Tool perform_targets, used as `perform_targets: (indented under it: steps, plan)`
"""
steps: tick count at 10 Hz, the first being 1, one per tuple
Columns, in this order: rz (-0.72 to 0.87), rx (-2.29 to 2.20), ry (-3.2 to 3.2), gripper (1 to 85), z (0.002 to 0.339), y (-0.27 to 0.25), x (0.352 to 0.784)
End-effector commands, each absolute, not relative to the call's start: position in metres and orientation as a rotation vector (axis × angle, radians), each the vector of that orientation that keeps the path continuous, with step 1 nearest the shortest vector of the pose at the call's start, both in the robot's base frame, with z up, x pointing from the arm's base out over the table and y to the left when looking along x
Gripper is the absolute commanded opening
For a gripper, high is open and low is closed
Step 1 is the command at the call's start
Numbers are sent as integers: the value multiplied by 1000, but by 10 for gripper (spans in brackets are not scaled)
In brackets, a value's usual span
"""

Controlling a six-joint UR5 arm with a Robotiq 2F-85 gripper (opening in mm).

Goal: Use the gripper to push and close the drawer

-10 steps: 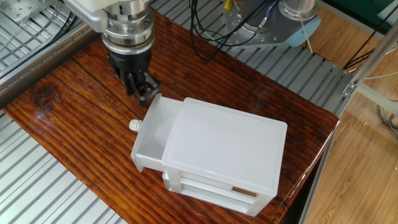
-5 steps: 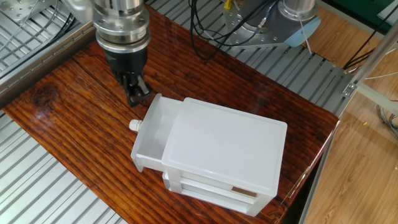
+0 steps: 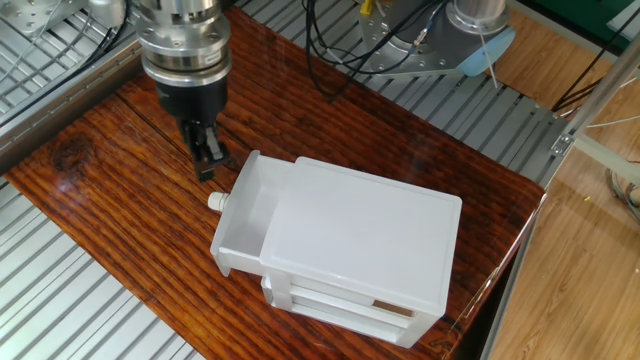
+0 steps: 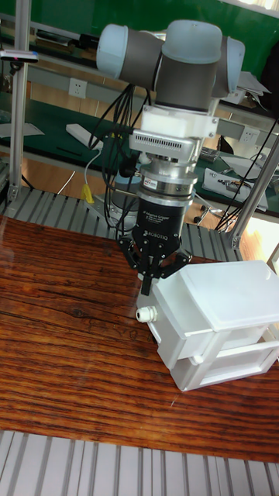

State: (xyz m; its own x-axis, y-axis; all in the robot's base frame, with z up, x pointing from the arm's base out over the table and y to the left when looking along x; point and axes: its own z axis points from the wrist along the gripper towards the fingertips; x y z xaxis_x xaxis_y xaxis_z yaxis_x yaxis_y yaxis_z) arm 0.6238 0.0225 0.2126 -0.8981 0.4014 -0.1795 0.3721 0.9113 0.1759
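Sticking out of the top of the white cabinet (image 3: 370, 250), the drawer (image 3: 245, 215) stands partly open on the wooden desk (image 3: 110, 200), its knob (image 3: 214, 200) facing outward toward the desk's bare left part. It looks like thin moulded plastic: light, fairly stiff, smooth and a bit slippery, with nothing visible inside. The whole cabinet seems light too, so a hard shove would likely slide it across the glossy wood rather than seat the drawer.

No grasp is called for; the place to bear on is the flat front panel beside or on the knob, pushed square along the drawer's run. Off-centre pressure at a corner could skew the tray in its slot or turn the cabinet.

The gripper (image 3: 205, 160) hangs just beside the drawer's far front corner, well above the desk; whether it touches the plastic I cannot tell. Its fingers (image 4: 146, 280) are drawn close together into a narrow tip, holding nothing, which suits a poke.
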Motion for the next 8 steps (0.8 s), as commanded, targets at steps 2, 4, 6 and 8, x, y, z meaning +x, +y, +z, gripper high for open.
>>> perform_targets:
  steps: [2, 4, 6, 8]
  plan:
    - [275, 698, 2808, 140, 219, 28, 642]
    - [296, 805, 2780, 150, 218, 31, 647]
    - [299, 812, 2779, 187, 218, 30, 648]
    - [298, 822, 2785, 217, 214, 30, 647]
